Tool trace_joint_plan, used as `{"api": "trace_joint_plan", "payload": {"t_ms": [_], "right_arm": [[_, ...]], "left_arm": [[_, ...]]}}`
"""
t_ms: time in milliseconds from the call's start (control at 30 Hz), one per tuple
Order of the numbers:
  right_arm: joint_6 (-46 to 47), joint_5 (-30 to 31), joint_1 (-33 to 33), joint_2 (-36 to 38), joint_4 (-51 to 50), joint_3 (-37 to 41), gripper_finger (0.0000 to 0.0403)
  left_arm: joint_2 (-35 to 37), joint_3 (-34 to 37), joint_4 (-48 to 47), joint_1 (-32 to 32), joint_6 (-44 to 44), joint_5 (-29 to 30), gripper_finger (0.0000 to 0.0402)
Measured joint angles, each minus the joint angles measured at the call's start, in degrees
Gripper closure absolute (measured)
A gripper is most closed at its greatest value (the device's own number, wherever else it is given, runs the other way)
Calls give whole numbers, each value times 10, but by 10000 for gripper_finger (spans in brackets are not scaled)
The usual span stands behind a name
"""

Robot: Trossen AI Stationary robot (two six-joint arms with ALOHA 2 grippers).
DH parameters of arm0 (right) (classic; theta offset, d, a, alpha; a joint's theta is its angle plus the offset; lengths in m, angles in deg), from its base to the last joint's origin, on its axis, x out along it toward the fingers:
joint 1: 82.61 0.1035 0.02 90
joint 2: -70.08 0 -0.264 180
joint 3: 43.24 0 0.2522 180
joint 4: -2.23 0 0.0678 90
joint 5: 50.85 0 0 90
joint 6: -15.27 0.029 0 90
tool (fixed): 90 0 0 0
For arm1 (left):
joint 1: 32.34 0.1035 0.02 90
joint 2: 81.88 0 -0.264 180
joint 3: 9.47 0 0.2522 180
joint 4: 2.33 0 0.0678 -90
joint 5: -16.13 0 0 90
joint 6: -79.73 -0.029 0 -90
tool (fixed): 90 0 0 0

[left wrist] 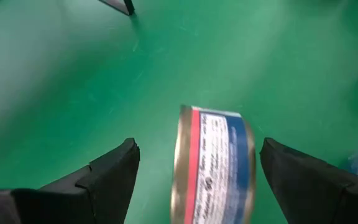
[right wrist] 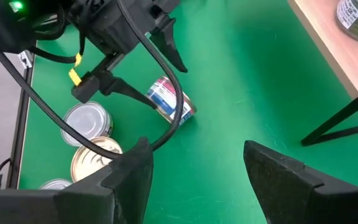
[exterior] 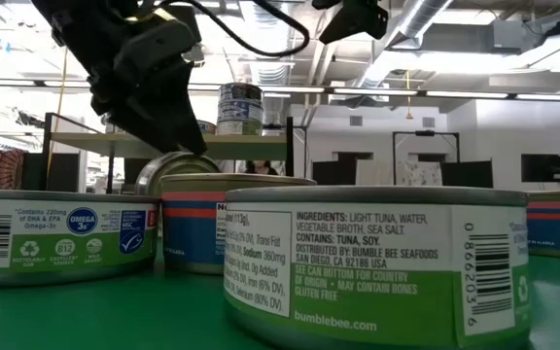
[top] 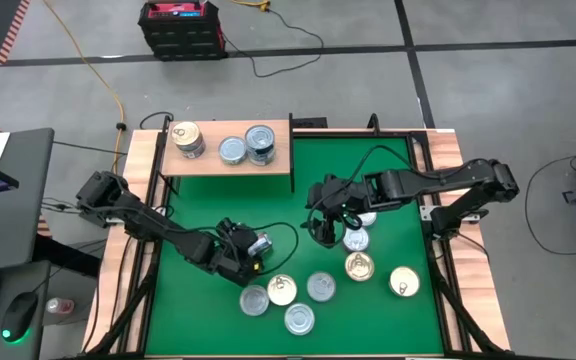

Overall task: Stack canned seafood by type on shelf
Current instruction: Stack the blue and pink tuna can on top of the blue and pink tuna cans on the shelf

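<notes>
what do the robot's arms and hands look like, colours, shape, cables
Both arms are matte black, built of chunky jointed segments. Each ends in a two-finger hand: the left hand and the right hand. The fingers are flat, black, wedge-shaped pads with angular edges. Thin black cables loop loosely along the arms, and a small yellow tag sits on the left arm's wrist.

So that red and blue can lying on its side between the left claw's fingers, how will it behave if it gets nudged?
The can lies on its curved wall on the green mat, so it will probably roll. Rigid-looking metal, unlikely to dent. The left claw is open around it; smooth sides might slip.
</notes>
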Motion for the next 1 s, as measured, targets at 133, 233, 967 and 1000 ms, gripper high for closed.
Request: {"api": "trace_joint_plan", "payload": {"t_ms": [133,233,967,1000], "right_arm": [[-11,0,-1,0,0,0,127],[-22,-1,-3,0,0,0,127],[-72,-1,-24,0,6,0,127],[-74,-1,-27,0,9,0,127]], "left_arm": [[1,9,14,20,-18,-19,79],[0,29,29,34,-16,-45,79],[142,45,26,49,-80,-75,221],[169,45,6,52,-88,-66,221]]}}
